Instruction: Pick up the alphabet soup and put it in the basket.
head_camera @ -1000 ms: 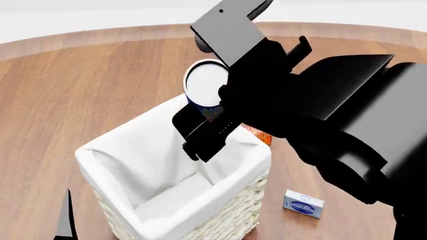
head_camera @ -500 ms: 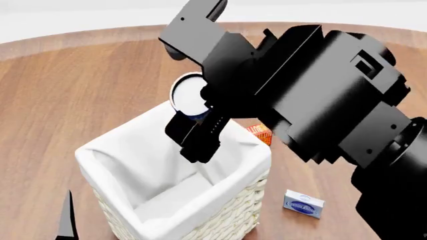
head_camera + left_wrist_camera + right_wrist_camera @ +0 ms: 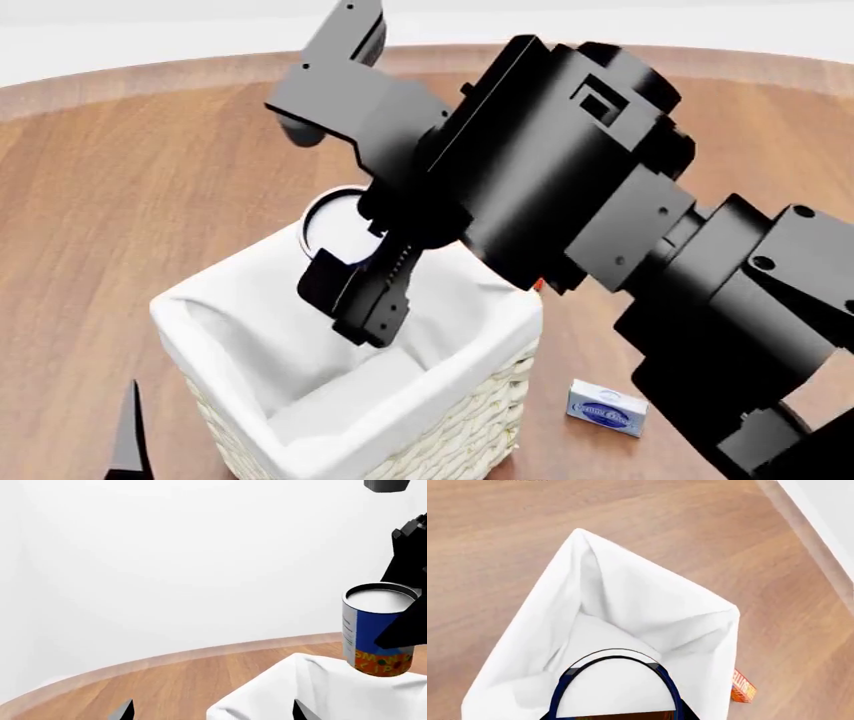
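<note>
The alphabet soup can [image 3: 336, 228], blue label and white round top, hangs in my right gripper [image 3: 358, 262] just above the far rim of the basket [image 3: 441, 430]. The left wrist view shows the can [image 3: 373, 630] upright over the white lining. The right wrist view shows the can's top [image 3: 614, 686] over the basket's open inside [image 3: 627, 610]. My right gripper is shut on the can. My left gripper [image 3: 210, 711] is open and empty; its fingertips [image 3: 123, 711] show near the basket's left side, one also low in the head view [image 3: 131, 430].
A flat blue-white box [image 3: 607, 408] lies on the wooden table right of the basket. An orange-red carton [image 3: 743, 686] lies behind the basket, mostly hidden by my right arm in the head view. The table's rounded far edge [image 3: 160, 70] runs behind.
My right arm has carried the can leftward and lower, from beyond the basket's far corner to over its far rim. The left gripper has not moved.
</note>
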